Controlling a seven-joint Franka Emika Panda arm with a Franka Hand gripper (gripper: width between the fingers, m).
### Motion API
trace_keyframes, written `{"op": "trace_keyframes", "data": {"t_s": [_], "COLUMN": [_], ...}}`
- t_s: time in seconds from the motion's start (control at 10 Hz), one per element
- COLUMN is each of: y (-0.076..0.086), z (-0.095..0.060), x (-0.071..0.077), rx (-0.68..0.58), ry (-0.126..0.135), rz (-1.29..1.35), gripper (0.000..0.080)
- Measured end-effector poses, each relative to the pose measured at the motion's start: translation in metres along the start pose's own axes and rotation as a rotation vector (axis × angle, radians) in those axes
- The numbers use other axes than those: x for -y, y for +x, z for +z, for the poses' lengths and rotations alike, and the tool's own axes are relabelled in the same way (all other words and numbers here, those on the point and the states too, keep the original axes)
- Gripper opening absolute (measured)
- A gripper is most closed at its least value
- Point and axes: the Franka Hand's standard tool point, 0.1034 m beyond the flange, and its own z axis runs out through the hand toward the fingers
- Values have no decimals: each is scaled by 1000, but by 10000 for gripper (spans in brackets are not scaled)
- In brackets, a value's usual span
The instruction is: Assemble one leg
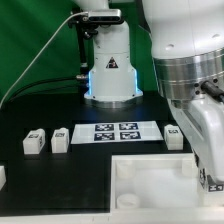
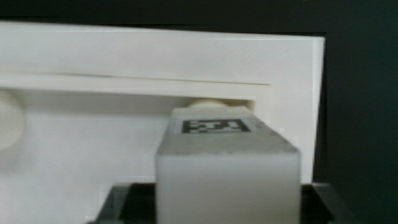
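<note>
End effector (image 2: 217, 200) gripping leg (image 2: 221, 150), beside panel (image 2: 160, 60) edge

The exterior view looks from the front, slightly above, across the black table (image 1: 60, 170) toward the robot base (image 1: 110, 75). The wrist view sits very near the white square panel (image 2: 160, 80), which both views share (image 1: 150, 180).

The small white rectangular plastic leg (image 2: 224, 160) bears a black-and-white square tag at twelve o'clock; the large white square plastic panel (image 2: 160, 70) is plain; the table (image 1: 60, 170) black.
</note>
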Motion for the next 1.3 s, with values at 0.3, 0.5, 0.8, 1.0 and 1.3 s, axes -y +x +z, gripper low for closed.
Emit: {"op": "trace_keyframes", "data": {"t_s": [0.3, 0.5, 0.8, 1.0, 1.3], "y": [0, 0, -11, -7, -10], "z": [1, 2, -1, 1, 5], "x": [0, -1, -6, -6, -3], "rx": [-6, -6, -5, -5, -63], "ry": [0, -2, -7, -8, -1], "rz": [28, -3, -251, -460, -873], "gripper": [372, 552, 643, 648, 649]}}
